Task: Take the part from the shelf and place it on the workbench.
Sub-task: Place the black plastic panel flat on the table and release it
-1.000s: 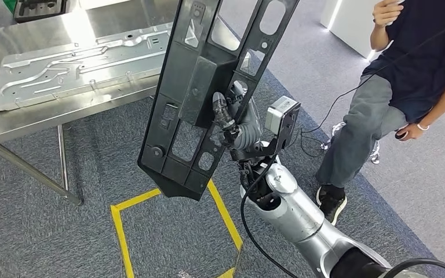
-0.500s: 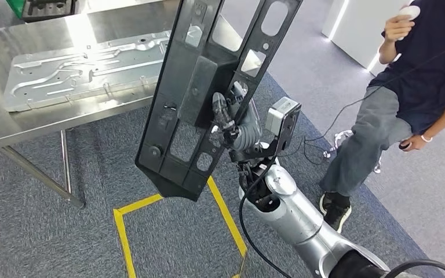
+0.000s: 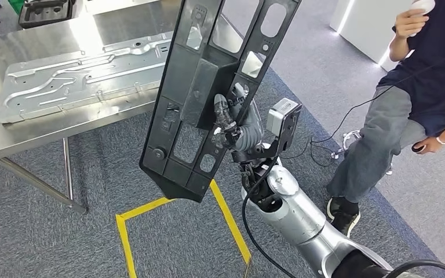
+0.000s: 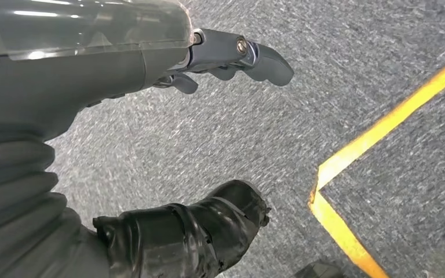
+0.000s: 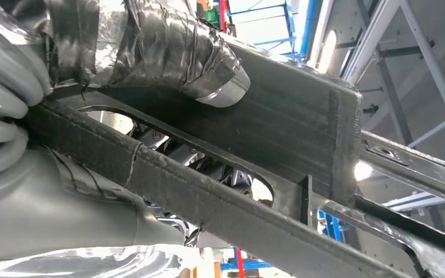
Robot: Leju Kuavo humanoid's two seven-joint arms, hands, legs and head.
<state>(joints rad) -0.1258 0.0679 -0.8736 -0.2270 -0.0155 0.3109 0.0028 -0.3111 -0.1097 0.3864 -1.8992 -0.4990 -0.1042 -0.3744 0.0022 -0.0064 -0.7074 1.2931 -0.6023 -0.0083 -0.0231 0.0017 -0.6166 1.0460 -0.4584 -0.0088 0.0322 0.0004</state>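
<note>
A long black plastic panel [image 3: 208, 87] with several cut-outs stands nearly upright in the air, tilted, in the head view. My right hand [image 3: 232, 119] grips it near its middle from behind; the right wrist view shows the thumb [image 5: 174, 46] pressed on the panel's black bar [image 5: 278, 133]. The steel workbench [image 3: 11, 133] lies at the upper left, to the left of the panel. My left hand [image 4: 208, 145] hangs over the grey carpet, its fingers [image 4: 237, 55] apart and holding nothing.
A stamped silver metal sheet [image 3: 75, 75] lies on the workbench, and a black tray [image 3: 46, 11] sits at its far end. Yellow tape [image 3: 174, 220] marks a square on the carpet. A person [image 3: 417, 87] stands close at the right, with cables on the floor.
The whole view has shifted slightly; the workbench and person sit differently in the frame. The panel stays in my right hand at much the same tilt.
</note>
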